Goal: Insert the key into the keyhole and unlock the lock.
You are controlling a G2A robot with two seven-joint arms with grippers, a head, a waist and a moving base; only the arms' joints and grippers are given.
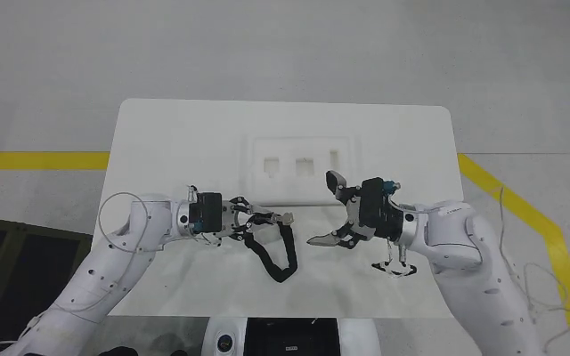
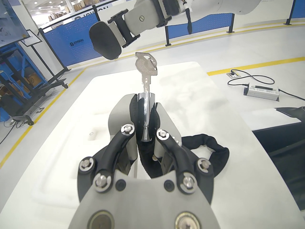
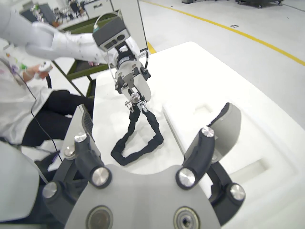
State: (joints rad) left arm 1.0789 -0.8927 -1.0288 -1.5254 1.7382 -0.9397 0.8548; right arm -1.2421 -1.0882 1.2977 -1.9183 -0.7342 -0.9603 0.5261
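Left wrist view gives the clearest look at the work. The left gripper (image 2: 144,100) has its fingers (image 2: 119,120) clenched on the chrome lock (image 2: 146,113). The key (image 2: 145,67) stands with its blade in the keyhole, and its head is free and points toward the right gripper (image 1: 328,210). The lock is held in the air above the middle of the tabletop (image 1: 178,133), and the white foam tray (image 1: 303,147) lies between it and the far edge. The black chain (image 1: 272,258) hangs from the lock, and its loop seems to hang above the tabletop toward the near edge. The fingers of the right gripper are released, wide apart and empty, near the key head but not touching it. So I judge that the inserting is done, or nearly done, and that the step in hand is the turning. To do it well, the right fingers should close on the flat faces of the key head and not on its thin edges. The wrist should be in line with the blade, so that the turn goes about the key's own axis and does not bend it. The left grasp should be firm, because the round lock body may slip and rotate together with the key. How deep the blade sits, I cannot tell.
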